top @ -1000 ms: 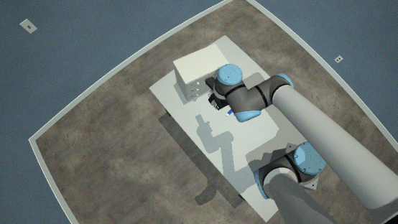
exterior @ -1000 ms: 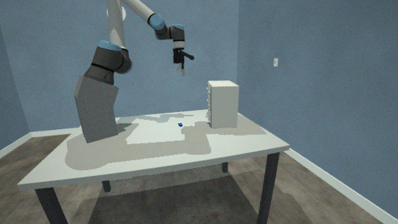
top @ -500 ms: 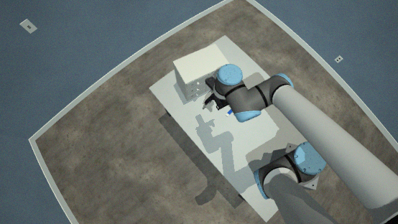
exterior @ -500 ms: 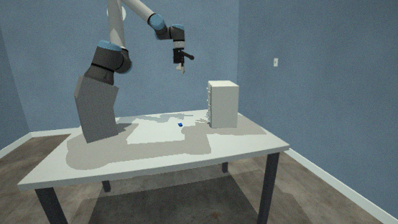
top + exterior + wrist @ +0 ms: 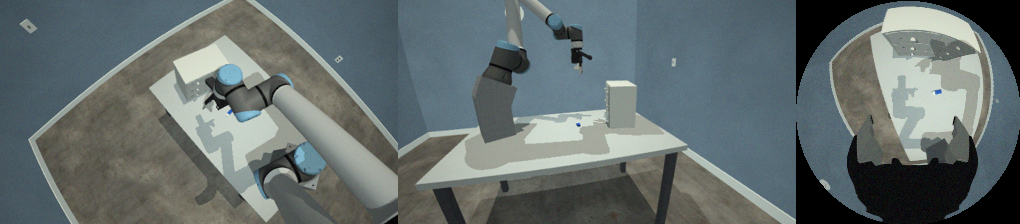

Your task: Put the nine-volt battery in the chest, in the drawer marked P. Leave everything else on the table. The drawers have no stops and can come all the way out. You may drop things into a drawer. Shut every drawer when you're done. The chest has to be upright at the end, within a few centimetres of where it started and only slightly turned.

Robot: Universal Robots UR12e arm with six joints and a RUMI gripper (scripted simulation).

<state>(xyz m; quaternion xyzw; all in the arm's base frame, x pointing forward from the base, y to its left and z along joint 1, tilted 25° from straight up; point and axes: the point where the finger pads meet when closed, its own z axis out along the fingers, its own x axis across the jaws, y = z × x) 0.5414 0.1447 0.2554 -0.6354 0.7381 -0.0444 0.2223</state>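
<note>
A pale, matte chest of drawers (image 5: 201, 64) (image 5: 621, 104) (image 5: 930, 21), box-shaped with crisp edges, stands upright at one end of a smooth, off-white bench (image 5: 261, 212) (image 5: 635, 154) (image 5: 963, 100) on dark, squared legs. Small, rounded pale knobs dot its drawer fronts, and all the drawers appear shut. The lettering on the fronts is too small to read, so which drawer bears the P cannot be told.

The task's battery, a small blue block (image 5: 229, 113) (image 5: 578, 124) (image 5: 938, 92) with a whitish end, lies on the bench in front of the chest, apart from it. No brand can be made out on its surface.

Above the bench, the black end effector (image 5: 212, 103) (image 5: 579, 69) (image 5: 913, 116) hangs with its angular grey fingers spread wide and nothing between them. It is carried by an arm (image 5: 323, 136) (image 5: 536, 10) of smooth, light-grey tubes, dark-grey joints and round, glossy-looking blue caps, mounted on a faceted grey pedestal (image 5: 494, 115). Mottled brown flooring (image 5: 108, 143) (image 5: 560, 204) (image 5: 853, 80) and speckled blue walls (image 5: 90, 36) (image 5: 714, 72) surround the scene.

Opened out since a second ago, from close together to fully apart: black two-finger jaws (image 5: 209, 105) (image 5: 579, 69) with angular grey tips. Seen from outside, tips drawn slightly higher. Altered too, on the pale, flat-surfaced tabletop (image 5: 258, 126) (image 5: 552, 134) (image 5: 946, 115): grey, fork-shaped shadow (image 5: 205, 126) (image 5: 902, 90), now splayed into more distinct prongs.
</note>
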